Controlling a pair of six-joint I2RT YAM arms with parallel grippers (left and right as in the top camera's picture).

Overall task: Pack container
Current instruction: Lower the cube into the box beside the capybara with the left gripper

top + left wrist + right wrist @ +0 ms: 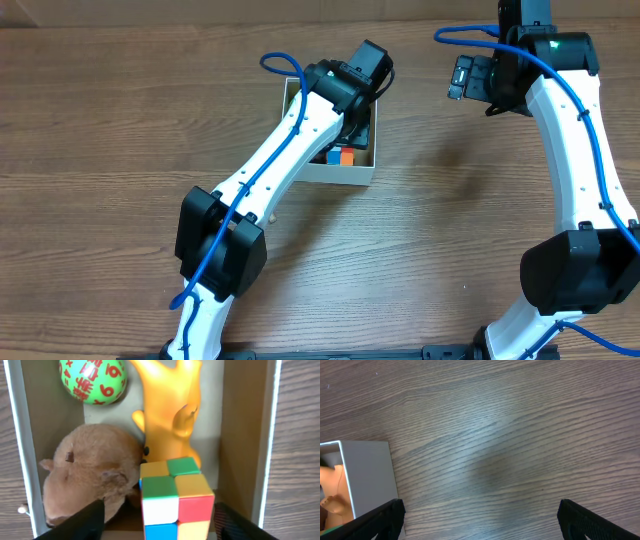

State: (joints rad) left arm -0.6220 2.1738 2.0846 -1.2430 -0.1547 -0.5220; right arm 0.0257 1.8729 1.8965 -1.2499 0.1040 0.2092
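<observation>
Container (pixel 340 173) lies under the spread left end effector (pixel 157 512), apart from the spread right end effector (pixel 480 510).

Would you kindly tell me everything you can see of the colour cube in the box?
The cube is a scrambled two-by-two puzzle of glossy plastic: yellow and green tiles on top; white, red, blue and yellow on the near side. It sits upright in the container, seemingly against the brown plush, the orange figure just behind. The open left gripper straddles it.
</observation>
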